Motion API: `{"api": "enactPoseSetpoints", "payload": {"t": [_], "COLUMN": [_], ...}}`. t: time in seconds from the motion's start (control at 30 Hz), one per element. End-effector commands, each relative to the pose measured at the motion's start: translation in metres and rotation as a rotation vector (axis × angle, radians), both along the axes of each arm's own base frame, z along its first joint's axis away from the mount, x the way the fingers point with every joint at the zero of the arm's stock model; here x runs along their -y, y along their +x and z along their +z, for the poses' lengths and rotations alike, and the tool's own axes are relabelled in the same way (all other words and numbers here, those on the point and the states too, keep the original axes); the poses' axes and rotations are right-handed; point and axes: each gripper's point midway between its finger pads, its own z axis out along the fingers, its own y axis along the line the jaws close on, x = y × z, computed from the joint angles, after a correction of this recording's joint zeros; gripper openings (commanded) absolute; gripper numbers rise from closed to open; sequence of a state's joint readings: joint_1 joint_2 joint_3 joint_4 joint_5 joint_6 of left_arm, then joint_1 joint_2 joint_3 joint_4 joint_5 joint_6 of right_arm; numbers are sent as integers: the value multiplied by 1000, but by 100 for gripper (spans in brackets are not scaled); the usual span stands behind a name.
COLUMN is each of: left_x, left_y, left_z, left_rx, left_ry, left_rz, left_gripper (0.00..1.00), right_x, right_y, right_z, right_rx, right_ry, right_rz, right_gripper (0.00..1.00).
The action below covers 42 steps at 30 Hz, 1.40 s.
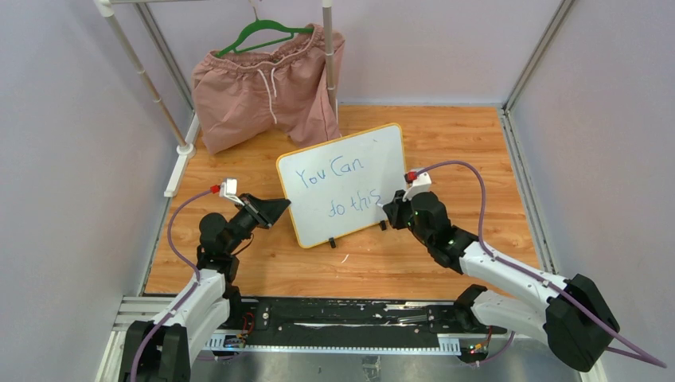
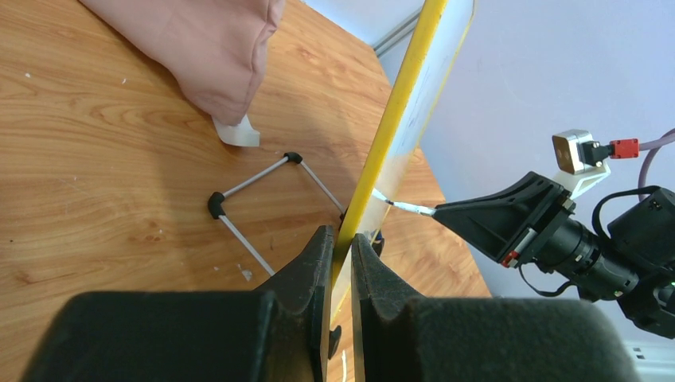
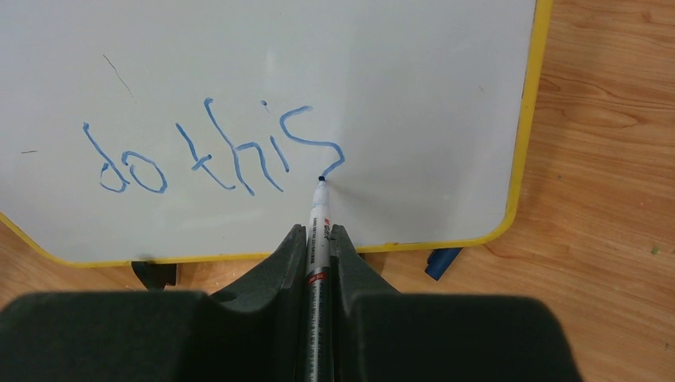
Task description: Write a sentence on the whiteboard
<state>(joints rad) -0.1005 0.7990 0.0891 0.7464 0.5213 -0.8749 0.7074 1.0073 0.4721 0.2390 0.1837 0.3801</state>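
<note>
The whiteboard (image 1: 384, 155) stands tilted on the desk (image 1: 477, 159) between the 2 arms, with the sentence (image 1: 342, 187) in blue on 2 lines facing them. The left end effector (image 2: 341, 239) is pinched on the yellow frame at the board's side edge, straight ahead of its fingers. The right end effector (image 3: 317, 235) is pressed together on a thin marker (image 3: 319, 211), whose tip touches the glossy face just ahead, at the tail of the "s". The board looks light and stiff. On its small feet and the wire prop behind, it would probably slide or tip back under pen pressure. The frame edge seems the sound place to hold, being narrow enough to clamp and clear of the writing. The slick face will likely let the tip skate, so light pressure suits it.
</note>
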Motion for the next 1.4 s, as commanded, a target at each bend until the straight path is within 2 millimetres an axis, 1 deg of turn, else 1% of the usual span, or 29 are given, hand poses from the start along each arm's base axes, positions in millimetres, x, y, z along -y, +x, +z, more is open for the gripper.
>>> {"api": "enactPoseSetpoints", "payload": {"t": [0.0,0.43,0.6,0.73,0.93,1.1,1.3,1.37], "left_x": [3,3,3,3,3,2,1,1], "left_y": [-3,-3,-3,-3,-3,-3,-1,-2], "left_z": [12,11,10,12,10,8,4,4], "left_rx": [47,43,43,47,47,49,40,42], "left_ry": [-17,-15,-14,-14,-10,-1,8,8], "left_rz": [-17,-17,-17,-18,-16,-11,-6,-7], "left_gripper": [0,0,0,0,0,0,0,0], "right_x": [-6,-17,-15,-5,18,36,53,56], "right_y": [-5,-4,-7,-12,-23,-30,-34,-33], "right_z": [-6,5,15,28,48,56,58,57], "right_rx": [-23,-3,10,38,91,165,257,279], "right_ry": [6,30,39,35,31,47,75,84], "right_rz": [13,42,40,28,-6,-39,-82,-95], "right_gripper": [0,0,0,0,0,0,0,0]}}
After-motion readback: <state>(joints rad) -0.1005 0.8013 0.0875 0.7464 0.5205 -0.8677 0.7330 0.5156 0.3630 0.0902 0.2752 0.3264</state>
